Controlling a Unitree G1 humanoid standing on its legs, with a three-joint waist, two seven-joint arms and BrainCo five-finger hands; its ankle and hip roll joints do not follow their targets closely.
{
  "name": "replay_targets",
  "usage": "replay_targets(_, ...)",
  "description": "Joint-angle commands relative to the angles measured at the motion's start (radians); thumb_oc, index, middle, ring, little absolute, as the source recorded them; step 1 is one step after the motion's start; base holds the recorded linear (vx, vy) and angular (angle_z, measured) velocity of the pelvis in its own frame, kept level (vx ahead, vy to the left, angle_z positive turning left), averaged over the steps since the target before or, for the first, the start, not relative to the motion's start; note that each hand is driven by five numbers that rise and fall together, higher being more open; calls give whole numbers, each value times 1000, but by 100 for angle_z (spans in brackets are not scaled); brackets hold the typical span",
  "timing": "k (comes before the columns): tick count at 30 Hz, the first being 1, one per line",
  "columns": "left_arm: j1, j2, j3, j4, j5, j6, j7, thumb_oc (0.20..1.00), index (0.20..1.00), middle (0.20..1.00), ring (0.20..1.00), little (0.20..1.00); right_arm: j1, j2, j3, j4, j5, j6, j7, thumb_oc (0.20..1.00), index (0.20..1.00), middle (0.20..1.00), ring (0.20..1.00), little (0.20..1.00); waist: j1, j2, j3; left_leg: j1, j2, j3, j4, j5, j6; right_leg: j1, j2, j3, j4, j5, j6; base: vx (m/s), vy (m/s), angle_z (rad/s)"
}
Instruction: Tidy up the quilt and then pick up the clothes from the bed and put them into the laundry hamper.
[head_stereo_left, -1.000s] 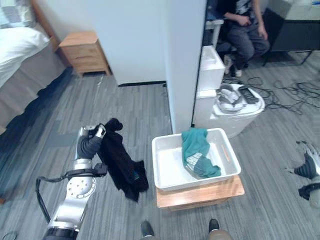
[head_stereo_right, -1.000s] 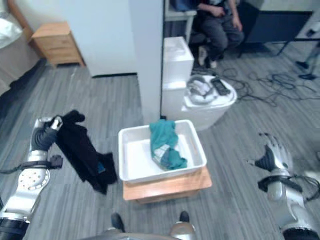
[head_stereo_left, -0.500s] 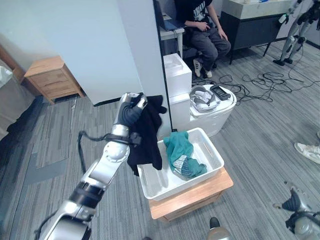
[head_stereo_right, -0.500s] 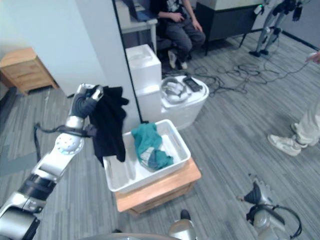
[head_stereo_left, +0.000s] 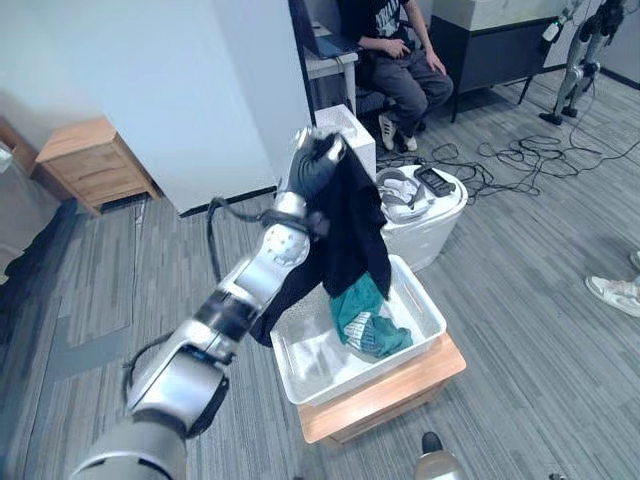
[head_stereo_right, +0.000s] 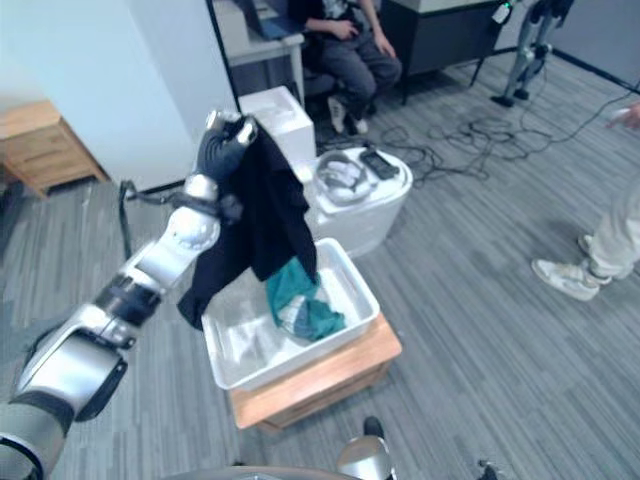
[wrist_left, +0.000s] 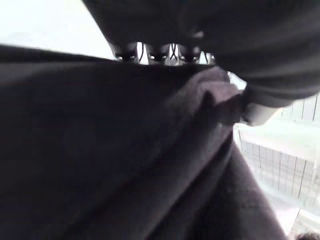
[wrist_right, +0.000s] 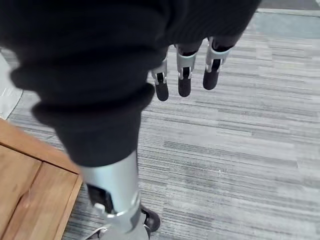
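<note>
- Half a second ago our left hand (head_stereo_left: 318, 160) held the black garment (head_stereo_left: 350, 235) at about 9 o'clock of the white hamper (head_stereo_left: 425, 318); now the arm has swung across and the cloth hangs over the hamper's far half.
- The whole scene has also shifted between the pictures, so our head camera has moved a little.
- Our left arm reaches up and forward from 7 o'clock, the hand raised high above the hamper, its fingers (wrist_left: 159, 54) curled round a bunch of the black cloth.
- The garment's lower hem drapes down to the teal clothes (head_stereo_left: 362, 318) already lying in the hamper.
- The hamper sits on a low wooden stand (head_stereo_left: 385, 392).
- Our right hand (wrist_right: 186, 70) hangs over grey floor by the wooden stand, its fingers straight and holding nothing.
- A seated person (head_stereo_left: 393, 45) shows at 12 o'clock.
</note>
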Motion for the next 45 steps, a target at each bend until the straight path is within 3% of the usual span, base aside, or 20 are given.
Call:
replay_targets(1, -281, -3, 10, 60, -61, -39, 59, 200, 200, 200, 200, 200, -98, -36, -15, 43, 57, 19, -11, 1000, 1000, 1000, 1000, 1000, -6, 31, 55, 153, -10, 42, 3, -127, -44, 24, -4, -22, 3, -85, 72, 0, 0, 0)
replay_targets(4, -277, -29, 4, 47, -64, -34, 49, 200, 200, 200, 200, 200, -114, -24, -6, 50, 74, 22, -7, 1000, 1000, 1000, 1000, 1000, -6, 39, 67, 149, -14, 47, 3, -127, -42, 9, -3, -9, 3, -82, 72, 0, -11, -7)
replay_targets(7, -140, -122, 6, 19, -71, -28, 16, 200, 200, 200, 200, 200, -146, -6, 13, 43, 77, 27, -16, 1000, 1000, 1000, 1000, 1000, -10, 40, 101, 131, -17, 54, 3, -123, -38, -25, -5, 13, 3, -75, 67, -32, -12, -17)
replay_targets(12, 39, -178, 12, -37, -104, -22, -30, 200, 200, 200, 200, 200, -193, 7, 24, 37, 72, 39, -31, 1000, 1000, 1000, 1000, 1000, 4, 36, 138, 91, -17, 49, 3, -115, -34, -67, -4, 18, 10, -68, 65, -70, -12, -6)
replay_targets(19, 240, -185, 18, -85, -106, -6, -65, 200, 200, 200, 200, 200, -231, 41, 43, 6, 62, 39, -53, 1000, 1000, 1000, 1000, 1000, 50, 13, 179, 31, -6, 36, 3, -100, -34, -119, 3, 5, 14, -59, 59, -55, -29, 5)
replay_targets(22, 261, -179, 25, -58, -102, 6, -61, 200, 200, 200, 200, 200, -236, 50, 51, -7, 67, 36, -56, 1000, 1000, 1000, 1000, 1000, 58, 5, 189, 11, -2, 31, 3, -93, -35, -137, 5, 2, 16, -54, 58, -59, -22, 15)
replay_targets(23, 257, -170, 45, 100, -70, 37, -31, 200, 200, 200, 200, 200, -252, 59, 71, -7, 59, 32, -57, 1000, 1000, 1000, 1000, 1000, 67, -10, 200, -20, 4, 30, 3, -82, -37, -168, 12, -4, 18, -45, 57, -89, -13, 9)
replay_targets(25, 247, -170, 52, 176, -66, 47, -20, 200, 200, 200, 200, 200, -259, 62, 78, -2, 57, 31, -57, 1000, 1000, 1000, 1000, 1000, 66, -15, 202, -28, 8, 32, 3, -79, -37, -176, 14, -5, 19, -42, 57, -65, -6, 9)
replay_targets(26, 208, -160, 56, 293, -66, 61, -4, 1000, 1000, 1000, 1000, 1000, -269, 65, 92, 1, 60, 29, -57, 1000, 1000, 1000, 1000, 1000, 64, -24, 205, -40, 12, 35, 3, -77, -39, -191, 18, -3, 19, -39, 57, 0, 0, 0)
replay_targets(30, 164, -141, 74, 436, -63, 79, 17, 1000, 1000, 1000, 1000, 1000, -267, 65, 104, 2, 76, 18, -55, 1000, 1000, 1000, 1000, 1000, 64, -33, 207, -48, 16, 38, 3, -75, -42, -204, 21, -1, 22, -34, 56, -21, 0, -1)
replay_targets(35, 199, -129, 90, 398, -70, 75, 10, 1000, 1000, 1000, 1000, 1000, -247, 68, 78, 1, 138, 9, -31, 1000, 1000, 1000, 1000, 1000, 71, -34, 203, -22, 22, 37, 3, -81, -42, -179, 20, -11, 25, -42, 53, 0, 0, 0)
replay_targets(40, 330, -104, 111, 277, -38, 55, -24, 1000, 1000, 1000, 1000, 1000, -216, 78, 42, 2, 164, 6, -14, 1000, 1000, 1000, 1000, 1000, 89, -32, 175, 30, 21, 31, 3, -96, -38, -119, 19, -21, 24, -58, 46, 49, -1, -4)
replay_targets(45, 590, -70, 242, 120, -108, 17, -46, 1000, 1000, 1000, 1000, 1000, -186, 94, 18, -7, 161, 1, 25, 1000, 1000, 1000, 1000, 1000, 146, -37, 117, 98, 15, 0, 3, -118, -33, -20, 21, -50, 26, -86, 34, 58, -2, 9)
